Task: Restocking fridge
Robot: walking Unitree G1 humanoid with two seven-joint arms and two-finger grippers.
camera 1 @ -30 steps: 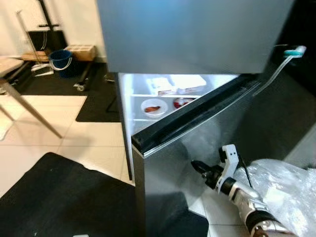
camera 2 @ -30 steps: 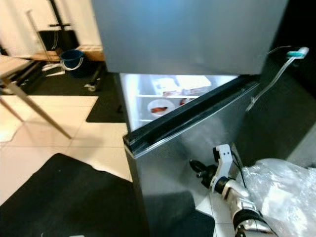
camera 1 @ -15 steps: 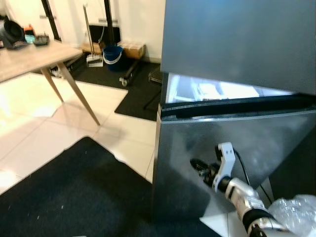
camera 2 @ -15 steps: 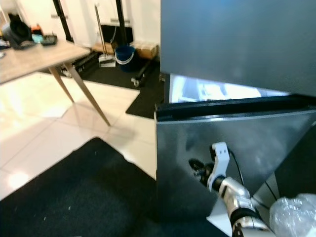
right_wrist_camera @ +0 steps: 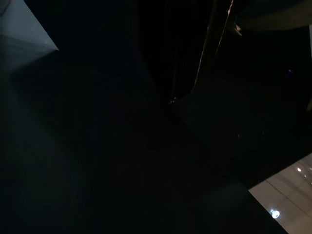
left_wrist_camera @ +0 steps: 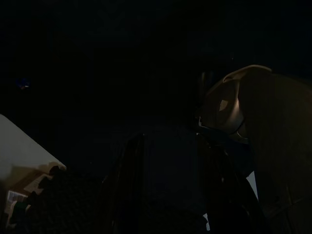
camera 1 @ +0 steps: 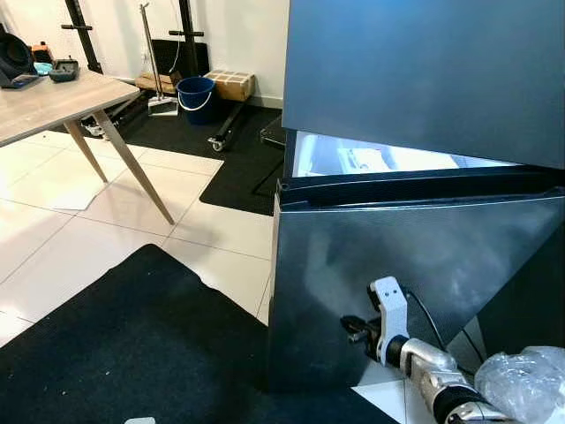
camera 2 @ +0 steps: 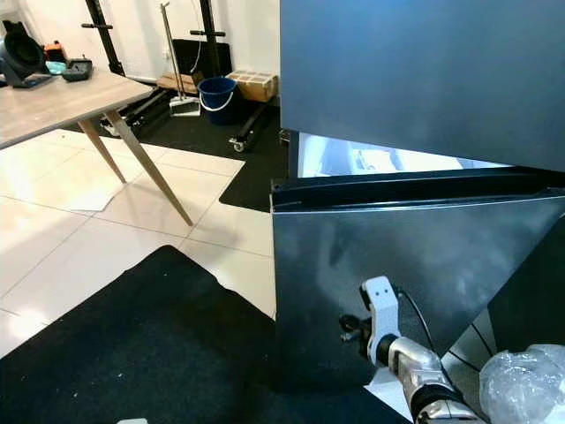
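Fridge door (camera 1: 415, 265) nearly shut, narrow lit gap.

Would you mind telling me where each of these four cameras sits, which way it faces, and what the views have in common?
Left eye view: on the head, looking forward and down at the fridge door, ajar; the right gripper and its silver arm show against it.
Right eye view: beside it, same fridge, black mat, wooden table and blue bucket.
Left wrist view: on the idle left arm, very dark; its black fingers are faint.
Right wrist view: on the right arm, facing the dark door close up.
Shared: both eye views show one scene.
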